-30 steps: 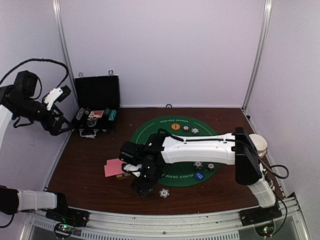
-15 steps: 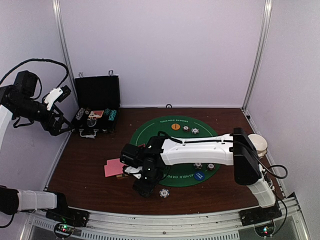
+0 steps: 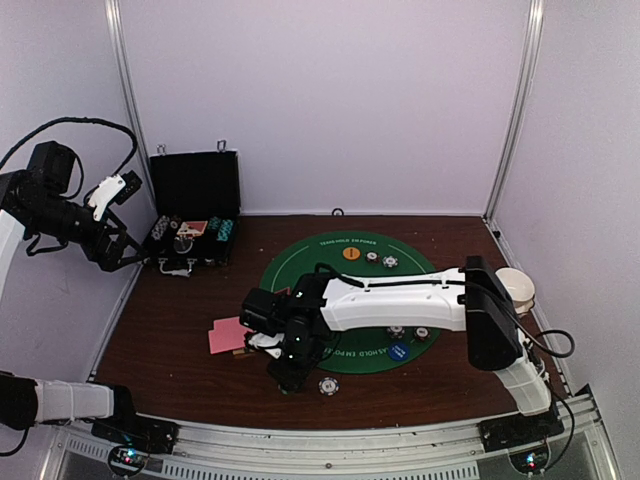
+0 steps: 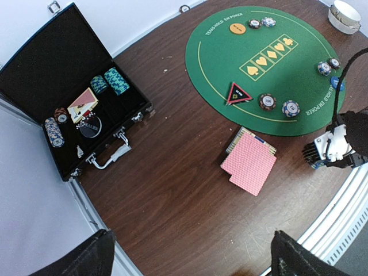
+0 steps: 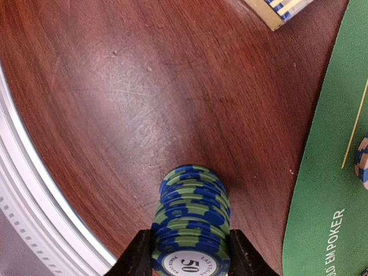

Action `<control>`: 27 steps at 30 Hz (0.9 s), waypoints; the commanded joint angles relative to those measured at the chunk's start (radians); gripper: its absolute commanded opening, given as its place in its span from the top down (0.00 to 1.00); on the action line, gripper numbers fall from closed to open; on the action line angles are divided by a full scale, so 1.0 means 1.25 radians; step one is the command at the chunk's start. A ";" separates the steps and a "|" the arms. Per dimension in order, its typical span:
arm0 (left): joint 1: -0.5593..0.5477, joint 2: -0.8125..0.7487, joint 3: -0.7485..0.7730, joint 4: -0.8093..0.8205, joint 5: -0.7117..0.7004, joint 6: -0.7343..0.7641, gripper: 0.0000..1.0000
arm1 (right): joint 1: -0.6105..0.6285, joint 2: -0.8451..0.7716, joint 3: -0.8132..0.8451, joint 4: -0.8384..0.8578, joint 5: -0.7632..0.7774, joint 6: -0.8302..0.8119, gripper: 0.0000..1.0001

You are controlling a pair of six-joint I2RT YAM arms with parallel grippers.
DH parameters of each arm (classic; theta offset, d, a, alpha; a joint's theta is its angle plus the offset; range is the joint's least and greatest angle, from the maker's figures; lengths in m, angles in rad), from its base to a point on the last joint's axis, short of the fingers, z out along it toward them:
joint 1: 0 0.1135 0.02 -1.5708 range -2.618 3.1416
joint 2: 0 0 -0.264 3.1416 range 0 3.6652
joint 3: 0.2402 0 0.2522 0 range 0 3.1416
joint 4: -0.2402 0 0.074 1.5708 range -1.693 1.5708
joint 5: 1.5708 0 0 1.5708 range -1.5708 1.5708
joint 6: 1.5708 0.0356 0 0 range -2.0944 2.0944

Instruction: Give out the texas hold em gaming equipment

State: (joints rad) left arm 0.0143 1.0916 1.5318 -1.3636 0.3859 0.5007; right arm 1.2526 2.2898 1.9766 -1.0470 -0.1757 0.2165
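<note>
A stack of blue-and-green striped poker chips (image 5: 192,224) stands on the brown table just left of the green felt mat (image 5: 322,218). My right gripper (image 5: 191,260) is shut on it, one finger pressed to each side. From above, that gripper (image 3: 290,372) hangs low near the front edge, next to a lone chip (image 3: 327,385). Pink-backed cards (image 4: 250,164) lie fanned over a small card box (image 4: 241,138). The triangular marker (image 4: 237,94), orange disc (image 4: 237,27), blue disc (image 3: 398,351) and chips (image 4: 267,102) sit on the mat. My left gripper (image 4: 194,259) hovers open, high at the left.
The black hinged case (image 4: 63,86) lies open at the back left, with more chips and cards inside. A white cup (image 3: 515,285) stands at the right edge. The metal table rail (image 5: 40,218) runs close to the held stack.
My right gripper's fingers have closed in onto the chip stack, and the arm has sunk slightly toward the table. The left arm has not moved.
</note>
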 commanded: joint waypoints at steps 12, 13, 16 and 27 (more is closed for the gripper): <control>0.005 -0.011 0.005 0.002 0.010 0.009 0.02 | 0.003 -0.028 0.069 -0.054 0.046 -0.003 0.93; 0.005 -0.011 0.005 0.001 0.010 0.009 0.02 | -0.001 -0.034 0.079 -0.062 0.050 -0.005 0.93; 0.005 -0.012 0.005 0.002 0.011 0.009 0.03 | -0.024 -0.053 0.108 -0.085 0.060 -0.005 0.93; 0.005 -0.013 0.007 0.002 0.011 0.007 0.02 | -0.223 -0.096 0.134 -0.118 0.135 0.000 0.94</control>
State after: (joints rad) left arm 0.0143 1.0889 1.5318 -1.3636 0.3859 0.5007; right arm 1.0889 2.2204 2.1109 -1.1736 -0.0875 0.2119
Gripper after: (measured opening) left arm 0.976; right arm 0.398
